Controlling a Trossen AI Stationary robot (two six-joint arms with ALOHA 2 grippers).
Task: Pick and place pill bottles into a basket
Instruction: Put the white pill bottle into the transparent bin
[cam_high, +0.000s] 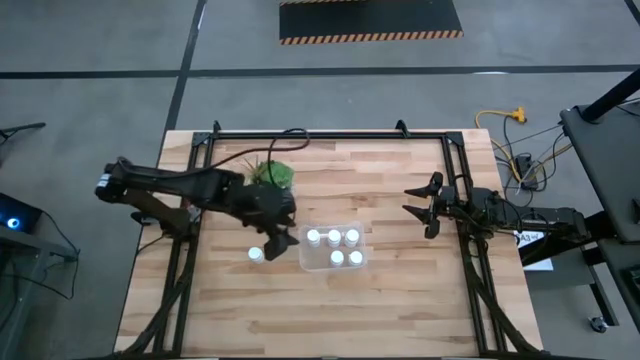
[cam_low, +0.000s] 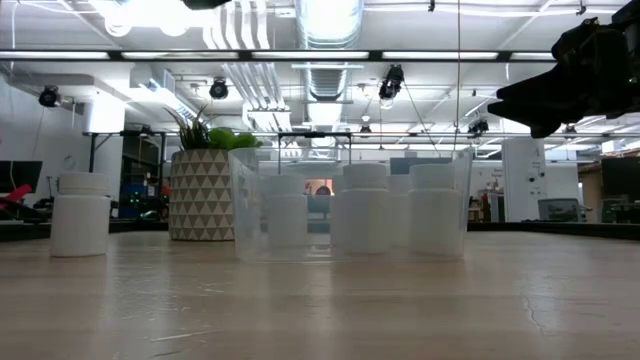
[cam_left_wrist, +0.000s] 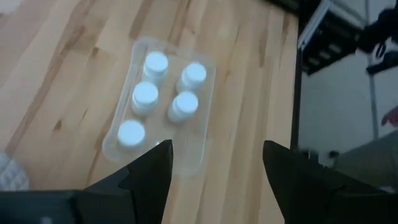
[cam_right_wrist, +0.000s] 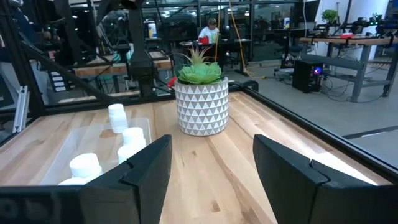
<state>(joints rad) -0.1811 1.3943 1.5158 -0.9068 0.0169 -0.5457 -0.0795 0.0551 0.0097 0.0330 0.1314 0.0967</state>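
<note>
Five small white pill bottles (cam_high: 334, 246) stand upright inside the clear basket (cam_high: 305, 262) at the table's middle. They also show in the left wrist view (cam_left_wrist: 158, 93). A sixth bottle (cam_high: 255, 254) stands on the table just left of the basket, and shows in the low view (cam_low: 80, 212). My left gripper (cam_high: 280, 242) hovers open and empty between that bottle and the basket's left end; its fingers (cam_left_wrist: 149, 177) stand apart. My right gripper (cam_high: 425, 208) is open and empty at the table's right side, raised.
A green plant in a white patterned pot (cam_high: 272, 172) stands just beyond my left gripper, toward the far edge; it also shows in the low view (cam_low: 205, 195) and the right wrist view (cam_right_wrist: 200, 102). A black frame (cam_high: 330, 134) runs around the table top.
</note>
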